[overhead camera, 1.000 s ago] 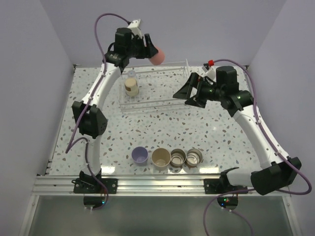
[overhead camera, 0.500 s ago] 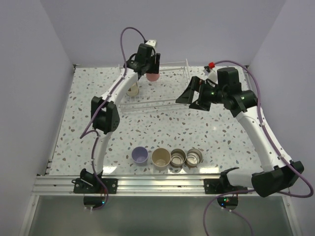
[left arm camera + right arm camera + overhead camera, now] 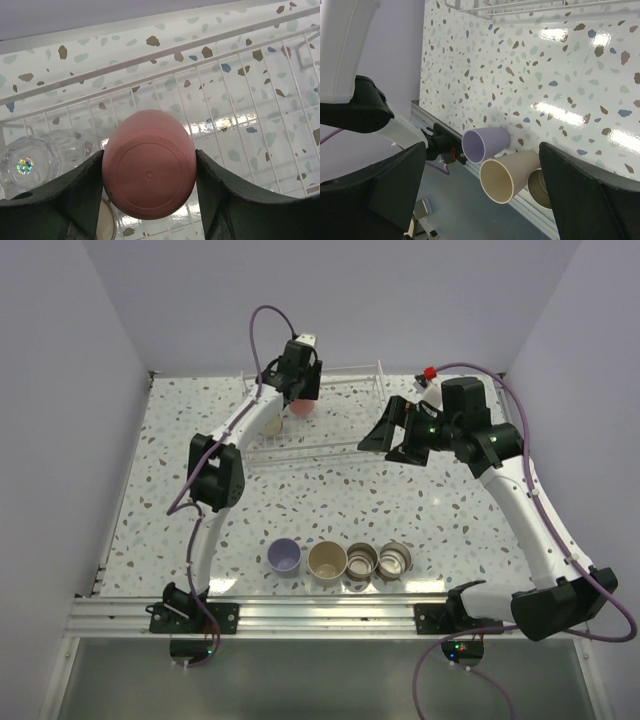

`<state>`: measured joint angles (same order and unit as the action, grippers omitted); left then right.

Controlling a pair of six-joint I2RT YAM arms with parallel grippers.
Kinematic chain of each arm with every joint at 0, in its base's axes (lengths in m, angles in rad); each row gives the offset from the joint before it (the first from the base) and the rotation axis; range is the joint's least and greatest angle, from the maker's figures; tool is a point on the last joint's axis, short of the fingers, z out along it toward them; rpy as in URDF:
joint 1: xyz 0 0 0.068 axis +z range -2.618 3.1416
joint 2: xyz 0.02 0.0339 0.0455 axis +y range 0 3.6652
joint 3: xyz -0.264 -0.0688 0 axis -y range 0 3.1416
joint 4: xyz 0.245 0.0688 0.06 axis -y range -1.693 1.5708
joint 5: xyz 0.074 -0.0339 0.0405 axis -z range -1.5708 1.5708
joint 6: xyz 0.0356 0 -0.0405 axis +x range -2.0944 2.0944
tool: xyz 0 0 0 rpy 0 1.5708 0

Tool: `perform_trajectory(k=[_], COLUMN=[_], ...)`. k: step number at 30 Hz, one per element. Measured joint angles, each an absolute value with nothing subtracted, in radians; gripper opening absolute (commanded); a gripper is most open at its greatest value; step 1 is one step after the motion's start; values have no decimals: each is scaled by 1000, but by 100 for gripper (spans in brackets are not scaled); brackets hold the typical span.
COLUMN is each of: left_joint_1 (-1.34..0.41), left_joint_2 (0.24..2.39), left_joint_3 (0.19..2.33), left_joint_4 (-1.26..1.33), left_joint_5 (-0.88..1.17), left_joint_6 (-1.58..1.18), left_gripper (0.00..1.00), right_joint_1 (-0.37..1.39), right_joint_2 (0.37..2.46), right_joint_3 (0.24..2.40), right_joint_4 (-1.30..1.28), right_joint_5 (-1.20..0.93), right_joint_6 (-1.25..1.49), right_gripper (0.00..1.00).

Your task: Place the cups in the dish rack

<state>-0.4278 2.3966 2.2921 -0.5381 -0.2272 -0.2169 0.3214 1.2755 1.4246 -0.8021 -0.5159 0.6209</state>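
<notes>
Coral-red cup (image 3: 148, 177) clamped in the left gripper (image 3: 148, 186) over the dish rack (image 3: 240, 125).

In the top view the left gripper (image 3: 300, 398) reaches over the dish rack (image 3: 345, 446) at the far side of the surface (image 3: 150, 490), its 2 fingers (image 3: 75, 192) pressed on opposite sides of the coral-red cup (image 3: 300, 409), whose base faces the wrist camera; whether the cup touches the rack floor I cannot tell. A tiny clear cup (image 3: 22, 162) lies in the rack just beside it. The right gripper (image 3: 386, 436) hangs near the rack's right end, fingers (image 3: 395, 185) spread wide with nothing between them. Near the front edge stand 4 cups in a row: lavender cup (image 3: 284, 556), beige cup (image 3: 327, 561) and 2 steel cups (image 3: 361, 562).
</notes>
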Motion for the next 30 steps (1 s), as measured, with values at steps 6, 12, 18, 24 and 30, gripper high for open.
perform_trajectory(k=[6,12,18,24,30], left_joint_1=[-427,-426,-426,-426,-426], left_joint_2=[2397,2397,2391,2343,2217], left_joint_3=[2266,2259,2255,2246,2244], left_joint_4=[-526,-512,-509,-500,-472], left_joint_5=[-241,-244,-262,-266,-266], left_joint_6=[-222,-224,-222,-221,-224], left_gripper=[44,84,100,100,100], right_joint_1=[321,321,321,321,331], right_joint_2=[1275,1275,1275,1275,1276], right_joint_3=[1425,1425,1425,1425,1394], right_joint_4=[-800,-800,-800,-800,-816], right_joint_5=[-515,-514,-514,-513,-466], right_joint_6=[621,621,620,617,569], right_gripper=[98,98,98,98,98])
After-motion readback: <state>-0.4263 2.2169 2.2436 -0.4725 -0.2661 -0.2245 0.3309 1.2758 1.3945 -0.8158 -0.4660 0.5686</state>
